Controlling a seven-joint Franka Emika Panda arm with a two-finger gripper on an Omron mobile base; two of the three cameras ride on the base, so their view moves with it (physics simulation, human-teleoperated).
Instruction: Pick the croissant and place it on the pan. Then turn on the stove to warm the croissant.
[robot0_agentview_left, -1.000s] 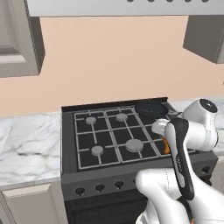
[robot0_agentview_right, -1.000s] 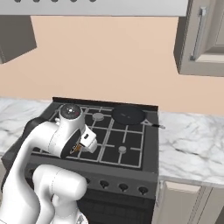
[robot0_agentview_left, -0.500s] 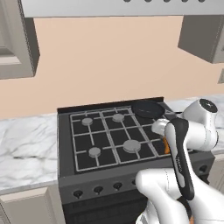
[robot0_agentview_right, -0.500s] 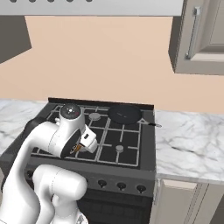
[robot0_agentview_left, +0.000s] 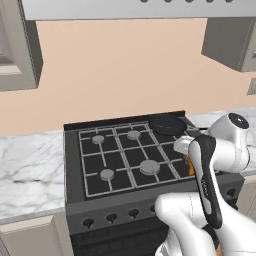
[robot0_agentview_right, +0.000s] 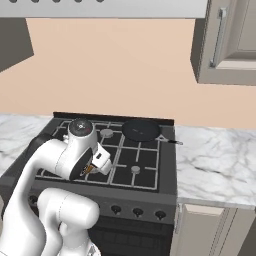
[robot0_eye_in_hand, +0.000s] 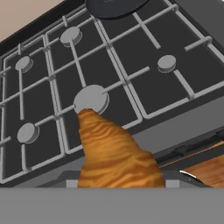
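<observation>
My gripper (robot0_agentview_right: 89, 169) was clamped on the croissant (robot0_eye_in_hand: 116, 155), which filled the lower middle of the hand view, its tip reaching up toward a large grey burner (robot0_eye_in_hand: 91, 99). I judged I held it above the front of the stove (robot0_agentview_left: 130, 160) so that I could carry it across the grates without dragging. The pan (robot0_agentview_right: 141, 130) sat near the middle of the right base view, on a back burner well apart from my hand, its thin handle pointing toward the marble counter (robot0_agentview_right: 215, 160). The knobs (robot0_agentview_right: 137, 212) lined the stove's front. I could read no brand, label or writing anywhere.
</observation>
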